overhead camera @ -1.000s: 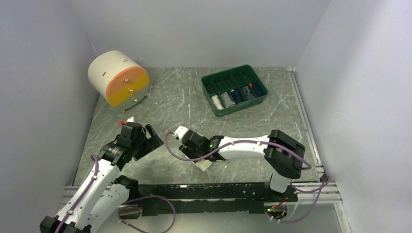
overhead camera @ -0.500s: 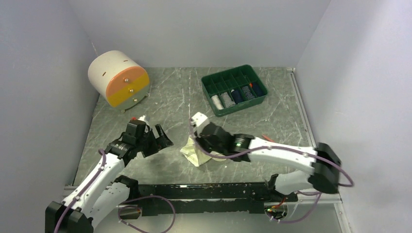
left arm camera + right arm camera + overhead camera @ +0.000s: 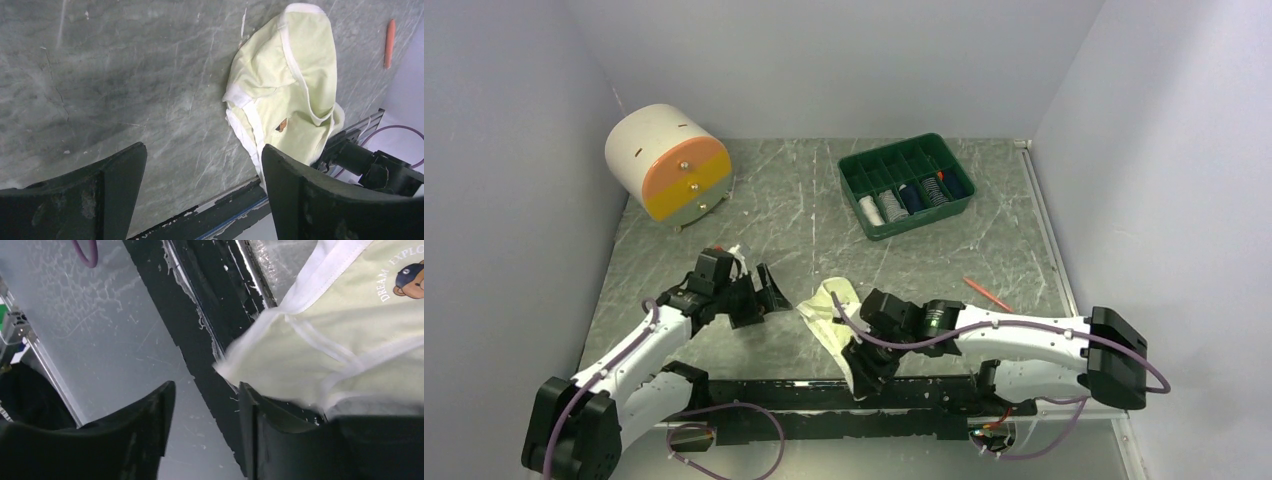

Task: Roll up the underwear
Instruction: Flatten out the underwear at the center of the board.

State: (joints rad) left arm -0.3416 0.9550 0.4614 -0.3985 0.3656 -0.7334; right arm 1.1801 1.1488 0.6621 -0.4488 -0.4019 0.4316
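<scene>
Top view first. Can see the cream underwear spread half-flat on the counter, just beyond the black rail, near hem maybe lapping onto it. Spotted the right pincer right over that rail, touching or almost touching the cloth's near corner. Found the left pincer a bit farther from the rail, just beside the cloth's left side, not touching.

Left wrist view next. Showing a wide-open left pincer, nothing held. Looking at the underwear ahead and off to one side, clearly apart from both fingers, bottom hem down at the rail. Also noticed a thin orange stick well beyond the rail, past the garment.

Right wrist view last. Seeing only a narrow gap in the right pincer, just bare rail inside it, no cloth. Got the underwear, little bear print and all, just beside one finger, corner poking toward the tip. Can't tell about a snag behind that finger.

Worries, purely guessing: could drag the garment off the counter and over the rail with any pull toward it, thanks to thin, slippery cloth and a hem sitting at the edge. Could also bunch it up instead of rolling by pinching a single layer. Probably smart to slide it away from the rail before starting any roll.
</scene>
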